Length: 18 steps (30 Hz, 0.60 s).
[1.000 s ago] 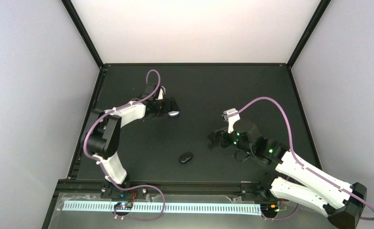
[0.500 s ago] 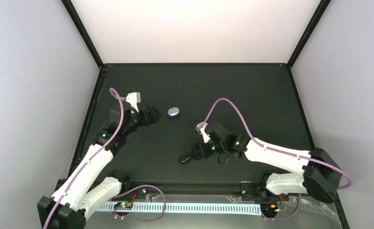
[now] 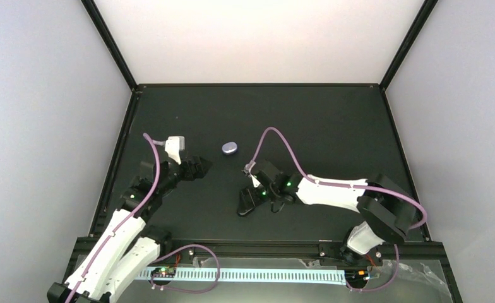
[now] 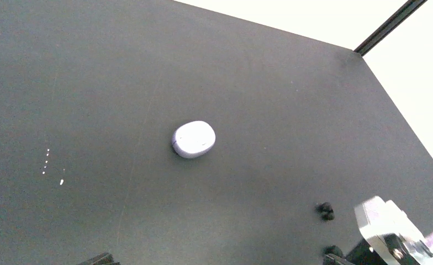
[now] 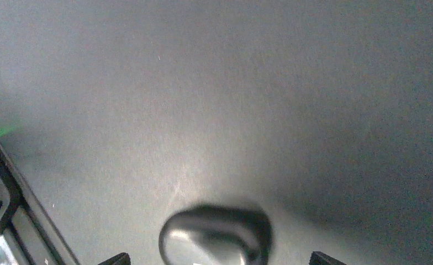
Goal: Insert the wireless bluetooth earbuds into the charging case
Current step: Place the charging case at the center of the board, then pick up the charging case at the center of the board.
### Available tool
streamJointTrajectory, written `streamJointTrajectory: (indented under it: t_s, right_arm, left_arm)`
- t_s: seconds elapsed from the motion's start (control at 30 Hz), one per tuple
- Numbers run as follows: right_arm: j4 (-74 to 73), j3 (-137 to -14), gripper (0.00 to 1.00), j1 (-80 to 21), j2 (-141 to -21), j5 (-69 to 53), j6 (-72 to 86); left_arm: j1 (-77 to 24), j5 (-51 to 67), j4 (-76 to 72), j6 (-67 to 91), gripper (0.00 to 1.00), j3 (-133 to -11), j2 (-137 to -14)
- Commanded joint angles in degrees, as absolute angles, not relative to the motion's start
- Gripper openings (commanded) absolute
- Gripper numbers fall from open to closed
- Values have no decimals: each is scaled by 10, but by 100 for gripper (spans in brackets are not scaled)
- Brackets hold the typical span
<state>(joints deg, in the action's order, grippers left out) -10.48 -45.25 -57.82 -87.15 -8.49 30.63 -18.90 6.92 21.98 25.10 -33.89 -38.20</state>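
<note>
Nearest the arm bases, the right tool [image 5: 218, 257] hangs released, its jaws astride a glossy black oval case [image 5: 217, 232] with gaps on both sides. Just beyond, what look like tiny black earbuds [image 4: 326, 210] lie loose on the matte black surface [image 3: 333, 126]. Leftward, the left tool [image 3: 202, 166] gapes, carrying nothing. Farthest off sits a lavender oval case [image 4: 193, 139], closed. Likely no bud is seated yet; opening and loading are left.

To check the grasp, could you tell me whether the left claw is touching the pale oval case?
Apart. The top view shows bare table between the left claw and the pale oval case.
</note>
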Motion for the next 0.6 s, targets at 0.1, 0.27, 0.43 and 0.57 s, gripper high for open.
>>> streamJointTrajectory:
  t_s: [0.1, 0.27, 0.43, 0.57]
  right_arm:
    - [-95, -536, 84, -580, -962, -84, 237]
    - [-88, -524, 82, -583, -969, -138, 238]
    - [-88, -493, 80, -605, -942, -163, 227]
    - [-94, -476, 78, -627, -923, -171, 222]
  left_arm:
    - [-192, 86, 227, 234, 99, -329, -362]
    - [-192, 91, 227, 234, 99, -330, -361]
    - [-192, 99, 222, 234, 99, -328, -363]
    - [-192, 104, 224, 234, 99, -329, -368]
